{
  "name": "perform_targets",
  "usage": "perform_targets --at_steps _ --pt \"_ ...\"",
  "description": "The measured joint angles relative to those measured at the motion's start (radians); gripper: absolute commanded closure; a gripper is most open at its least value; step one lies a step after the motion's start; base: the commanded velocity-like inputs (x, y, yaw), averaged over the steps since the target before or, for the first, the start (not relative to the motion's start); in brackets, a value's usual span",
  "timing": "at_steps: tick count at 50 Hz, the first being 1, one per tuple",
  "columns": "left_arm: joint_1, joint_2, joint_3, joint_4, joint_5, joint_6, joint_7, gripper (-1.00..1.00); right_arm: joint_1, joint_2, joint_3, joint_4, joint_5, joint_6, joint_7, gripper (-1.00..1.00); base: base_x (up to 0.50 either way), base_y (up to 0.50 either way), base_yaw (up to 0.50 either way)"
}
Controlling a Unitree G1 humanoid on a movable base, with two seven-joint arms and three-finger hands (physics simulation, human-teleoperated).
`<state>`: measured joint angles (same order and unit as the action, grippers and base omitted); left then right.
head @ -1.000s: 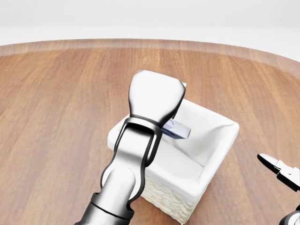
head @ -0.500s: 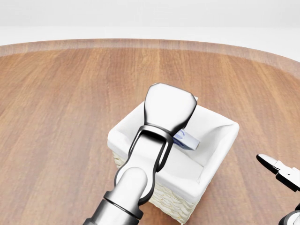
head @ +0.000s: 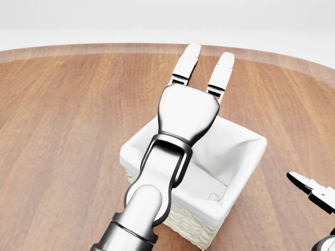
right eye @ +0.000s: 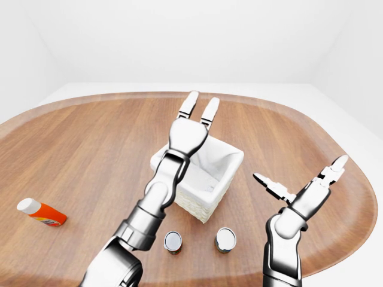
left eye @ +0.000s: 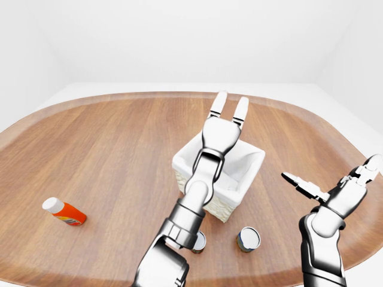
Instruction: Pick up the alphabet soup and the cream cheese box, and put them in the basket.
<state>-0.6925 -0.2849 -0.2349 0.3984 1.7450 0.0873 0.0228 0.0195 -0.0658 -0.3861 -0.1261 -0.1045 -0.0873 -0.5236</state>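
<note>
Left hand (head: 201, 68) open, fingers splayed over basket (head: 246, 162); cream cheese box (head: 214, 197) inside, near its right wall, axis unclear. Right hand (right eye: 299, 188) open, empty.

My left hand (head: 201, 83) and forearm are smooth, white and plastic-like with a soft, matt look and black joints; my right hand (left eye: 335, 182) has the same soft white finish. The table (left eye: 108, 149) under me is warm wood with a straight grain and a soft satin sheen. The basket (head: 246, 172) is rough pale wicker, lined in matt white cloth. Two cans (right eye: 226, 239) show shiny metal ends. The orange bottle (left eye: 64, 211) looks like glossy plastic.
</note>
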Motion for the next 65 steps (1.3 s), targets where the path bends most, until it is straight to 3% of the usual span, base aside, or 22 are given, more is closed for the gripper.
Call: perform_targets --at_steps 14,37,52,65 --pt "0.048 0.02 0.02 -0.191 -0.009 0.0 -0.051 -1.0 0.001 0.0 0.0 0.001 -0.001 0.0 0.0 -1.0 0.0 0.0 0.0" --pt "0.155 0.122 0.08 -0.528 -0.141 0.0 -0.04 -1.0 -0.002 -0.002 -0.001 0.007 -0.001 0.0 0.0 -1.0 0.0 0.0 0.0" --pt "0.257 0.185 0.137 -0.783 -0.198 0.0 -0.113 -1.0 -0.004 -0.003 0.0 0.011 -0.002 0.0 0.0 -1.0 0.0 0.0 0.0" --pt "0.353 0.254 0.215 -0.933 -0.314 0.0 -0.135 -1.0 -0.004 -0.004 0.001 0.014 -0.006 0.0 0.0 -1.0 0.0 0.0 0.0"
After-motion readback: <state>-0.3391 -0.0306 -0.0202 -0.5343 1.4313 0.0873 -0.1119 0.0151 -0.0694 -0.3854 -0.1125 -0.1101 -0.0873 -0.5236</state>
